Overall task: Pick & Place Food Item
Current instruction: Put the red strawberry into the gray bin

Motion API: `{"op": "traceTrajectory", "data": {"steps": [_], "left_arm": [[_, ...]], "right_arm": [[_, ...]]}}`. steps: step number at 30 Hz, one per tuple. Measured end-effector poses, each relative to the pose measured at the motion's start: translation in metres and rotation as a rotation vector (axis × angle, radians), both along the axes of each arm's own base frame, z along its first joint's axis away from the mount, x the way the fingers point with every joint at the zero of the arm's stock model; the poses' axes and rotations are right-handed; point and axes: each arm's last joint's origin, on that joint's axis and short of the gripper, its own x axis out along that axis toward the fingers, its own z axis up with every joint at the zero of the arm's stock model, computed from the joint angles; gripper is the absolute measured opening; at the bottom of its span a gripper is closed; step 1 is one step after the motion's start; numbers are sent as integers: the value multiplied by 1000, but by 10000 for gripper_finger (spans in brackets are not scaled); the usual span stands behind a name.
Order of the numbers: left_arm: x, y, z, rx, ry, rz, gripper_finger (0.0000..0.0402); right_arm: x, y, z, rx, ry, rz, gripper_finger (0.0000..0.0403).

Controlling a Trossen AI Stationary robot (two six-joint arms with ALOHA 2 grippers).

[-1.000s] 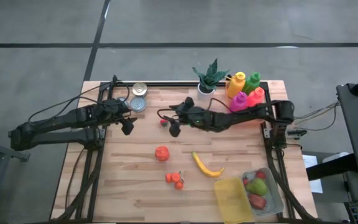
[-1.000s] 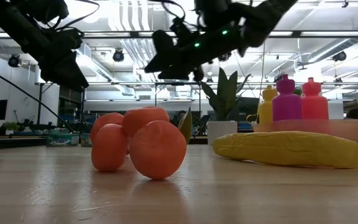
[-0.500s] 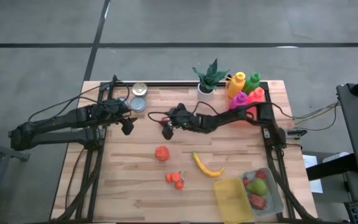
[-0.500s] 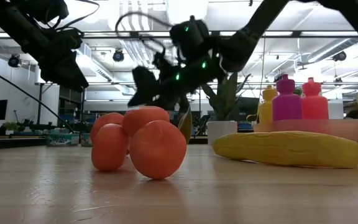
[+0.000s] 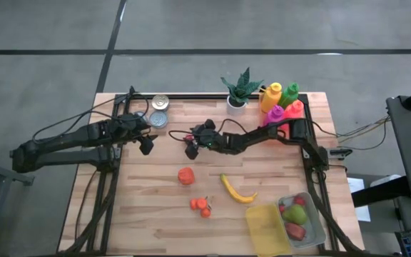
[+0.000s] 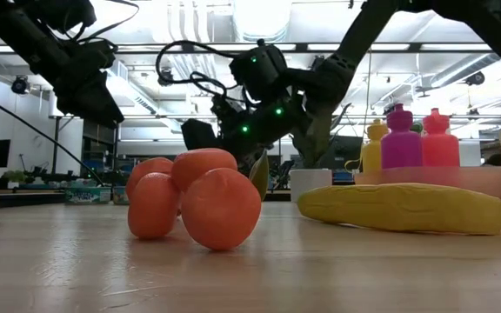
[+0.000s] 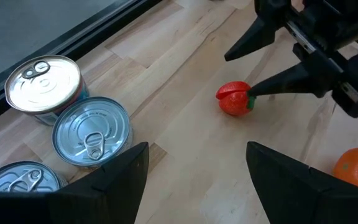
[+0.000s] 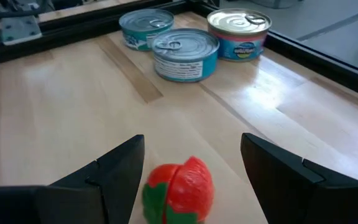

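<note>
**Square up on the strawberry before closing**

Between the spread fingers of your right gripper (image 7: 253, 74), at the far middle of the tabletop (image 5: 155, 214), sits the red strawberry (image 8: 179, 190), not yet grasped. Lower, centre it, then close gently. Left gripper (image 5: 146, 145) waits released beside the cans (image 5: 159, 111).

Bare board around the small red fruit (image 7: 234, 99), cans (image 7: 92, 130) well aside.

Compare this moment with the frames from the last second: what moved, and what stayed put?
The right gripper moved left and came down, its open fingers now either side of the small red strawberry, not yet closed. The left gripper, cans, orange and banana stayed put.
</note>
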Motion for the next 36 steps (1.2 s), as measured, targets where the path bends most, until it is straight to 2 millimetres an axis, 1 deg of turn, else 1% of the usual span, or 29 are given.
{"op": "traceTrajectory", "data": {"steps": [5,9,25,36], "left_arm": [[0,0,0,0,1,0,275],[0,0,0,0,0,0,275],[0,0,0,0,0,0,275],[0,0,0,0,0,0,275]], "right_arm": [[0,2,0,-5,3,11,263],[0,2,0,-42,21,35,263],[0,1,0,-33,24,48,263],[1,3,0,-26,26,95,263]]}}
